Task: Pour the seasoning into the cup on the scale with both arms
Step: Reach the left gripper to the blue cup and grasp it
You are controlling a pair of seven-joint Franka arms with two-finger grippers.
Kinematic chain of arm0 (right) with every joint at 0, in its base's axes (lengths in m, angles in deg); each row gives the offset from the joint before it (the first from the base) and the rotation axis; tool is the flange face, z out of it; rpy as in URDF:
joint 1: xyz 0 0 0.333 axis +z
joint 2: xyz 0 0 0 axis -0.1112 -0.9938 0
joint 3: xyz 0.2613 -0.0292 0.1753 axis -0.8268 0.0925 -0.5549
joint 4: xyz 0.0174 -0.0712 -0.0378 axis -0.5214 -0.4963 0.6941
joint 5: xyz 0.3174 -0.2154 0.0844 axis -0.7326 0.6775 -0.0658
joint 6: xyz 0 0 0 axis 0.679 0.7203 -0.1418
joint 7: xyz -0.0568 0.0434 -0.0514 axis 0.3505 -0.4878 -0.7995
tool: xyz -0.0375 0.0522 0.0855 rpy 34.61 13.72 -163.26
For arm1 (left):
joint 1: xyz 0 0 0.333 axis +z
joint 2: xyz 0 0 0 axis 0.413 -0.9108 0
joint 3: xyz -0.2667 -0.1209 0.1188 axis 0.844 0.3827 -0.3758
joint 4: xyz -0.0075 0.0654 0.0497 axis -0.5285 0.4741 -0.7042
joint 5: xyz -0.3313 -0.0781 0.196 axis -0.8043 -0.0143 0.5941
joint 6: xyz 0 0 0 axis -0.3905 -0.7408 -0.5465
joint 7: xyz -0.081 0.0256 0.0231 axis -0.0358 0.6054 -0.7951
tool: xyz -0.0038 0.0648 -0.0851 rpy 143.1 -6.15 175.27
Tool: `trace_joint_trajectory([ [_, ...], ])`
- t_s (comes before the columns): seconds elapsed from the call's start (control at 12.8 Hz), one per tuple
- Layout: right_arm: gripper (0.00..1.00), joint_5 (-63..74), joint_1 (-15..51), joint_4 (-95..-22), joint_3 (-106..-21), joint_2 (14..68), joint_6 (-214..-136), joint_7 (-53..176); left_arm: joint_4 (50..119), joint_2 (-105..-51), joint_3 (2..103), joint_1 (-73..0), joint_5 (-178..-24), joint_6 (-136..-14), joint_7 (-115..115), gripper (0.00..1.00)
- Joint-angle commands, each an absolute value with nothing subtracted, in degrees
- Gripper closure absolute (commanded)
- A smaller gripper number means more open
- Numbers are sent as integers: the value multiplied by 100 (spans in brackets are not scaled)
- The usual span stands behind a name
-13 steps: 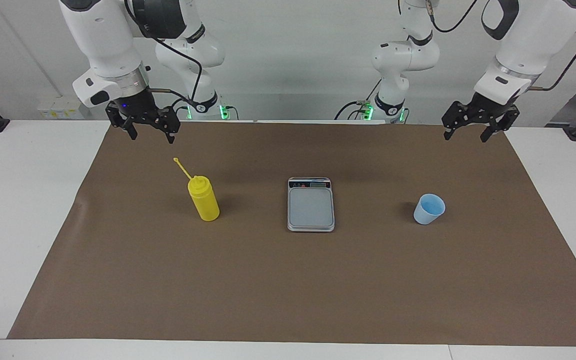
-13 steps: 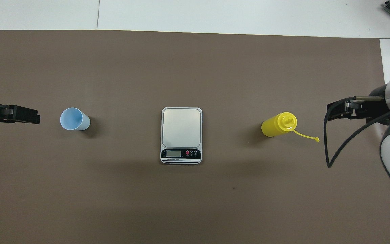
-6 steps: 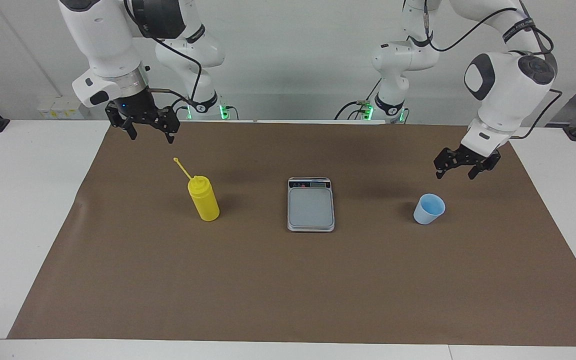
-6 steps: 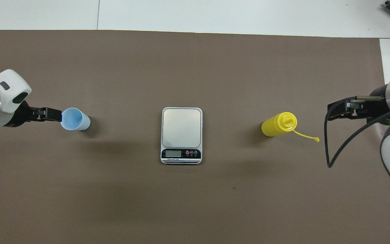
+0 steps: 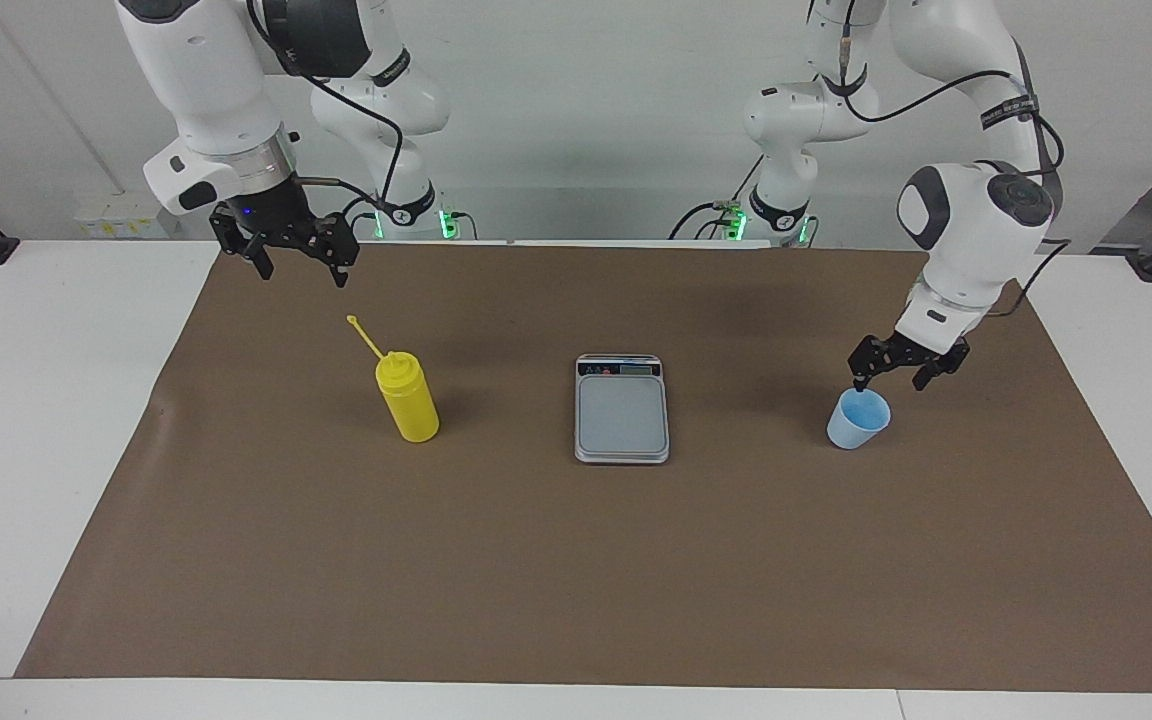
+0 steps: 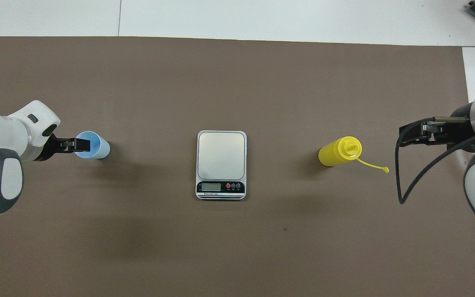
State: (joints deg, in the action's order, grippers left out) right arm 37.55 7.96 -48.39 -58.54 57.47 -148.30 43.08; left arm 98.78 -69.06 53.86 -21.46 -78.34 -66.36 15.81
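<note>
The left tool (image 5: 889, 375) hangs low over the light blue cup (image 5: 857, 418), its fingers spread. One fingertip (image 5: 858, 384) sits right at the cup's rim on the side nearer the robots, and it may be just inside the mouth, though the facing view does not settle whether it touches. In the overhead view the same tool (image 6: 81, 144) covers part of the cup (image 6: 97, 145). The cup stands upright on the brown mat (image 5: 576, 560) toward the left arm's end of the desk (image 5: 26, 420), well apart from the scale (image 5: 622, 408).

The scale lies flat in the middle of the mat, its grey plate bare and its dark display strip on the edge nearer the robots.

Toward the right arm's end stands the yellow seasoning bottle (image 5: 407, 397) — upright, its thin cap strap (image 5: 365, 336) sticking out at a slant toward the robots.

The right tool (image 5: 298, 265) waits in the air over the mat's edge near its own base, fingers spread and holding nothing — clear of the bottle.
</note>
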Motion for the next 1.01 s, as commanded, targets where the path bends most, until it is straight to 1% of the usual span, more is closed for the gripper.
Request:
trace_joint_trajectory([
  [0.0, 0, 3696, 727, -4877, -5875, 5832, -14751, 4456, 9979, -6924, 5402, -1921, -7875, -6846, 1579, 0],
  [0.23, 0, 3696, 718, -4877, -5875, 5832, -14751, 4456, 9988, -6950, 5411, -1920, -7884, -6924, 1492, 0],
  [0.47, 0, 3696, 726, -4877, -5875, 5832, -14751, 4447, 9953, -7266, 5411, -1920, -7901, -7389, 1131, 0],
  [0.7, 0, 3696, 709, -4877, -5857, 5832, -14751, 4447, 9997, -7285, 5411, -1964, -7901, -7382, 894, 0],
  [0.86, 0, 3696, 709, -4877, -5857, 5832, -14759, 4447, 10093, -7311, 5411, -1999, -7901, -7417, 876, 21],
  [0.93, 0, 3696, 709, -4877, -5848, 5832, -14751, 4447, 10207, -7320, 5411, -2008, -7901, -7487, 850, 28],
])
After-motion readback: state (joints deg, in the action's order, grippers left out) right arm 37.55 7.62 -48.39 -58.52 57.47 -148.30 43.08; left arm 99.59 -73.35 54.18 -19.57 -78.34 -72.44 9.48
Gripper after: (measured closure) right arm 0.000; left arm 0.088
